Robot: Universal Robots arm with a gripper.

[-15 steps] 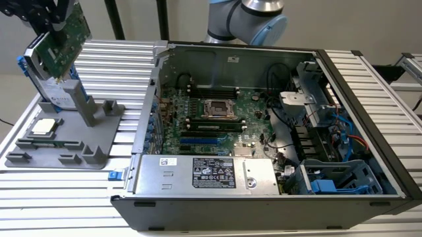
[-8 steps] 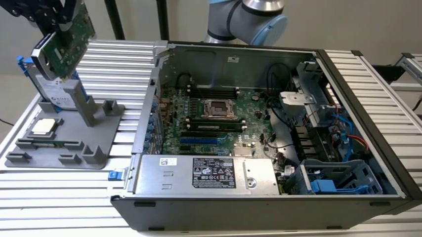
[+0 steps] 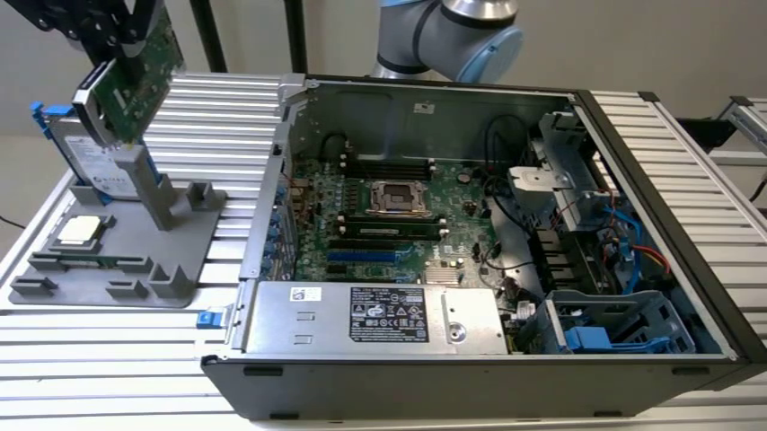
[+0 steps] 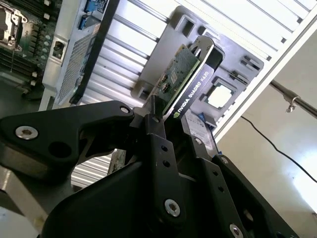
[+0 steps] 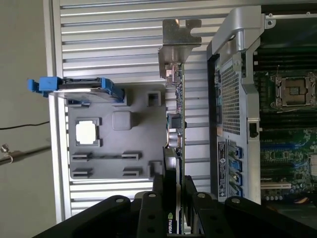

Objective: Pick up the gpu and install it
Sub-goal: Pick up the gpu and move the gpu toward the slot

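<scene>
The gpu [image 3: 135, 79], a green card with a silver end bracket, hangs tilted in the air above the grey holder [image 3: 180, 260] at the exterior view's left. My gripper [image 3: 118, 45] is shut on its upper edge. In the second wrist view the black fingers [image 4: 158, 134] clamp the gpu [image 4: 179, 82], green face on one side and black cooler on the other. In the first wrist view the gpu [image 5: 173, 124] shows edge-on, its bracket [image 5: 177, 37] far from my gripper [image 5: 172, 186]. It hangs beside the open computer case [image 3: 269, 180], outside its wall.
A silver hard drive in a blue frame [image 3: 86, 148] stands on the grey holder, and a small square CPU chip [image 3: 78, 231] lies on it. Inside the case are the motherboard [image 3: 383, 215], its blue slots [image 3: 359, 256], a power supply [image 3: 372, 314] and a blue drive cage [image 3: 612, 332].
</scene>
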